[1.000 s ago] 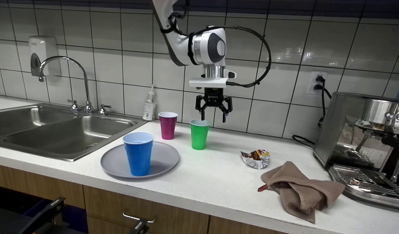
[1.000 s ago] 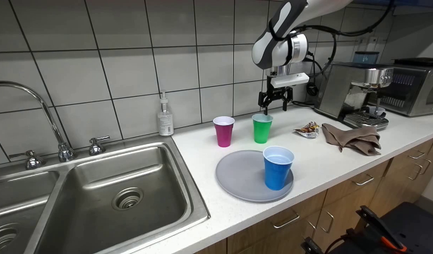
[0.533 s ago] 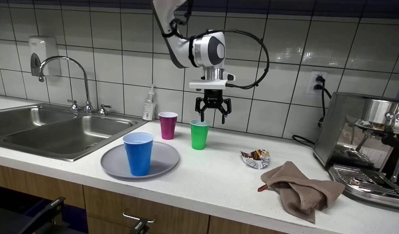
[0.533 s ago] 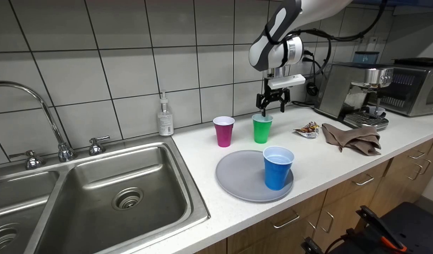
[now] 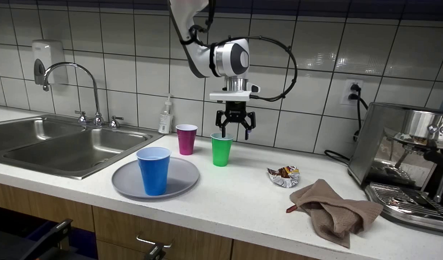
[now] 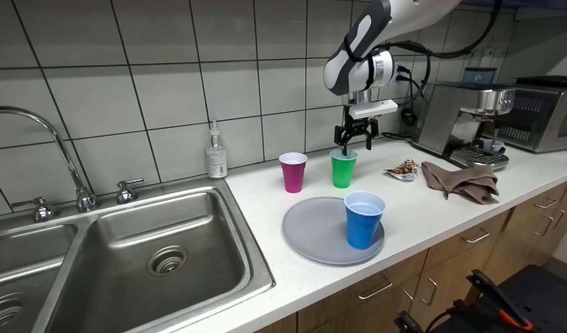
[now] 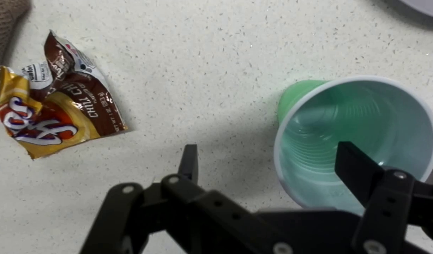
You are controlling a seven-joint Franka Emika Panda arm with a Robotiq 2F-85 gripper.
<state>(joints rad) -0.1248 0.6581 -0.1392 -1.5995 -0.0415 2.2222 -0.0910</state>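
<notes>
Fingers (image 7: pixel 357 173) stand spread, one over or just inside the green cup (image 5: pixel 221 152), the other outside; centring its side between them before any gentle squeeze should help. It sits upright on the counter (image 5: pixel 235 195) between purple cup (image 5: pixel 186 142) and wrapper (image 5: pixel 285 177).

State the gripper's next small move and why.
Probably lower the gripper slightly: its jaws stand open, one finger at the mouth of the green plastic cup, the other outside, so descending should set its wall between them.
</notes>
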